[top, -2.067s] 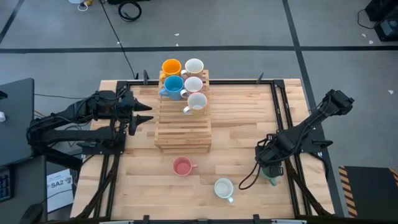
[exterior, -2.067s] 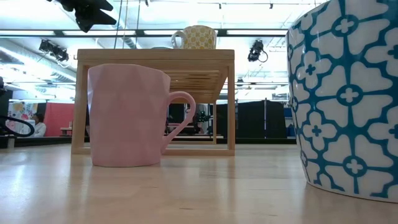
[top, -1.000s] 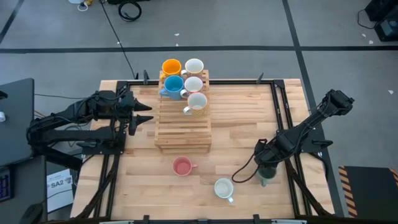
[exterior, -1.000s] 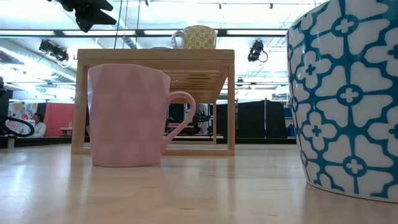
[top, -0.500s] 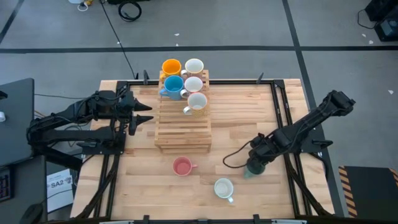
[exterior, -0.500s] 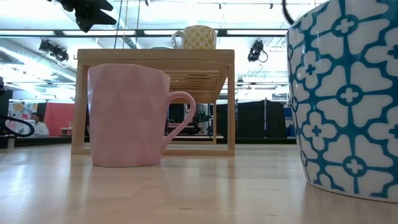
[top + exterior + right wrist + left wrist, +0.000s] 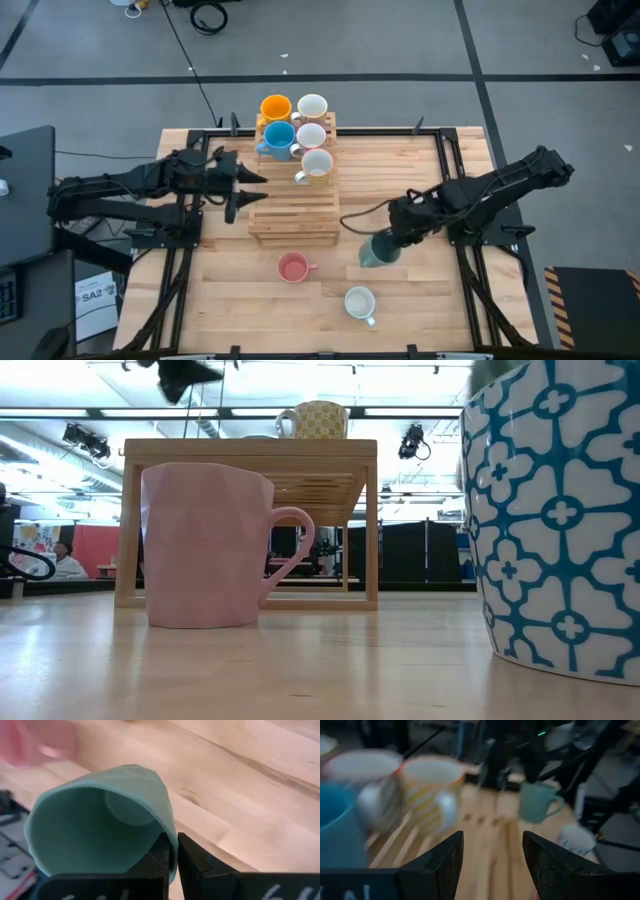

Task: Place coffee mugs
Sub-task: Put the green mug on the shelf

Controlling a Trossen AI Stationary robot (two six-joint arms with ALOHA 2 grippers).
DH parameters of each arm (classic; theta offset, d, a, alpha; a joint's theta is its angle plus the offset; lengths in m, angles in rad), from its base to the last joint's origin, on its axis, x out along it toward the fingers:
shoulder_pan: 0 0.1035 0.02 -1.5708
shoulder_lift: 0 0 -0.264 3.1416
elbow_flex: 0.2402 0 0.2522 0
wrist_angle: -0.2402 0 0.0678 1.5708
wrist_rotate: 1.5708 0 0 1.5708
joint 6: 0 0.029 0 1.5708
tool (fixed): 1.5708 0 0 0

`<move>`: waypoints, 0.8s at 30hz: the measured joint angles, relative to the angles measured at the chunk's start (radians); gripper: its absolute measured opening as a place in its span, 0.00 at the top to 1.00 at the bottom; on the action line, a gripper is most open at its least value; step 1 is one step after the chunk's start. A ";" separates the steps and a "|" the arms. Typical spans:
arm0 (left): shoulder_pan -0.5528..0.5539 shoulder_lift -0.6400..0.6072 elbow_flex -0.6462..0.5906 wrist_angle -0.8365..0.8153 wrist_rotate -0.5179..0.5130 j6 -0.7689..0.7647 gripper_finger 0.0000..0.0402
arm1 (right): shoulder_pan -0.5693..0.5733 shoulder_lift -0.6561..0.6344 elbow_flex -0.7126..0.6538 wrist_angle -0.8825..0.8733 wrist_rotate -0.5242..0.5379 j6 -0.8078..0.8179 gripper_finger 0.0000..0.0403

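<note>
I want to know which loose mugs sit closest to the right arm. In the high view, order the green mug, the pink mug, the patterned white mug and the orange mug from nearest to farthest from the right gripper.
From the right gripper:
1. Green mug: clamped by its rim in the gripper.
2. Patterned white mug: near table edge, just below the gripper.
3. Pink mug: in front of the wooden rack.
4. Orange mug: far end of the rack.
</note>
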 joint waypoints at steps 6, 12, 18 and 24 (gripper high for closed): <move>-0.138 0.118 0.000 0.247 -0.008 0.072 0.50 | -0.073 -0.001 0.093 0.000 -0.002 0.005 0.94; -0.258 0.236 0.000 0.427 -0.117 0.162 0.54 | -0.140 -0.001 0.146 0.006 -0.001 0.006 0.94; -0.321 0.355 0.000 0.567 -0.219 0.235 0.54 | -0.201 -0.001 0.154 0.045 -0.001 0.010 0.94; -0.343 0.484 0.000 0.736 -0.294 0.298 0.54 | -0.241 -0.001 0.154 0.071 -0.001 0.002 0.94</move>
